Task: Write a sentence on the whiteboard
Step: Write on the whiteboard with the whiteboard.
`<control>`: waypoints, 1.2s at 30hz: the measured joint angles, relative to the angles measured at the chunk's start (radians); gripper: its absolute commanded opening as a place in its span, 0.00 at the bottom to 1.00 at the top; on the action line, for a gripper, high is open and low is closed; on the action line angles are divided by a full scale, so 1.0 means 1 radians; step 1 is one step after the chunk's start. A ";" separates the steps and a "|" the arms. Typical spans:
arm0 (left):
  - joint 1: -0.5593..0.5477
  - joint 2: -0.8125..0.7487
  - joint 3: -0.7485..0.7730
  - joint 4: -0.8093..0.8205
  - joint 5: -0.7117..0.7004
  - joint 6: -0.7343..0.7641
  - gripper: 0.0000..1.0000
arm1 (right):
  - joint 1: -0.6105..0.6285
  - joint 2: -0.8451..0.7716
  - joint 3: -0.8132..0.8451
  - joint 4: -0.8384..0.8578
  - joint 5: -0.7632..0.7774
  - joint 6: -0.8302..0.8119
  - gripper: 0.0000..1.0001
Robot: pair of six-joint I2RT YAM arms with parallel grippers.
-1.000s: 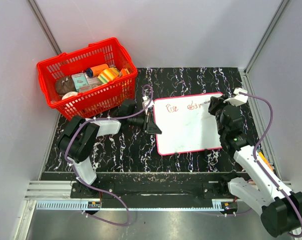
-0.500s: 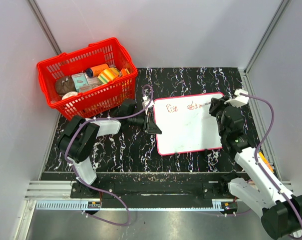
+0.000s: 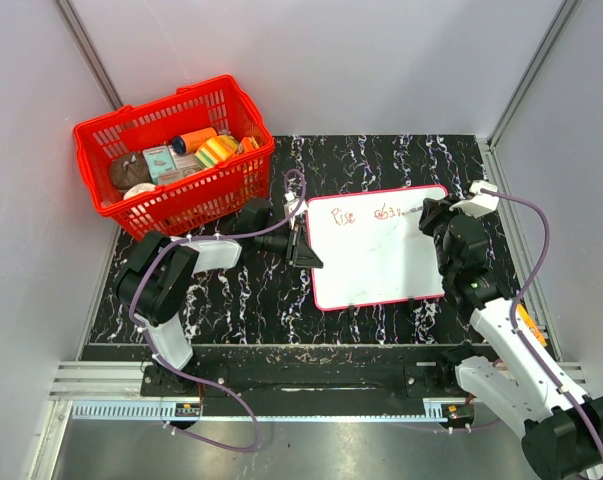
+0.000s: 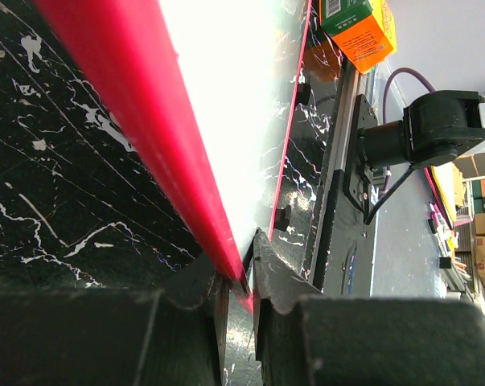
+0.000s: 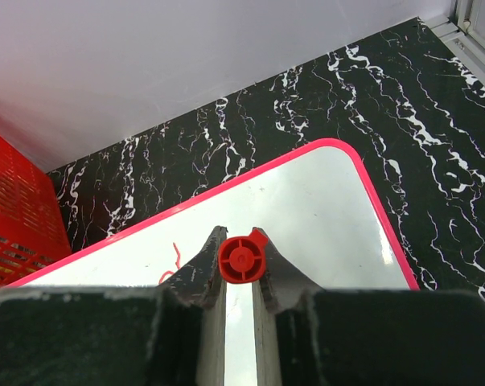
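The whiteboard (image 3: 376, 250) is propped at a slant on the black marbled table, right of centre, with a pink-red rim. Red handwritten words (image 3: 366, 214) run along its top. My left gripper (image 3: 303, 247) is shut on the whiteboard's left edge; in the left wrist view the red rim (image 4: 145, 129) runs down between the jaws of that gripper (image 4: 244, 283). My right gripper (image 3: 428, 213) is shut on a red marker (image 5: 242, 260) over the board's top right part (image 5: 306, 217). The marker's tip is hidden from the wrist view; a red stroke (image 5: 174, 256) shows to its left.
A red basket (image 3: 176, 155) with several small items stands at the back left. Grey walls close in the back and both sides. An orange and green box (image 4: 356, 24) lies near the right arm's base, by the rail along the near edge (image 3: 301, 375).
My right gripper has shifted only slightly right along the board's top with the marker, and the second red word has gained more strokes. The left arm has not moved.
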 measured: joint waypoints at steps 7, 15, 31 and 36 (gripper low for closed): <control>0.000 0.000 0.000 0.000 0.000 0.000 0.00 | 0.000 0.000 0.001 0.002 0.000 -0.002 0.00; 0.000 0.000 0.000 0.000 0.000 0.000 0.00 | 0.000 0.029 0.005 0.016 0.000 -0.002 0.00; -0.001 -0.001 0.000 -0.003 -0.001 0.002 0.00 | -0.001 0.069 0.022 0.065 0.002 -0.005 0.00; -0.001 -0.001 0.000 -0.003 -0.001 0.003 0.00 | -0.002 0.070 0.022 0.066 0.018 -0.005 0.00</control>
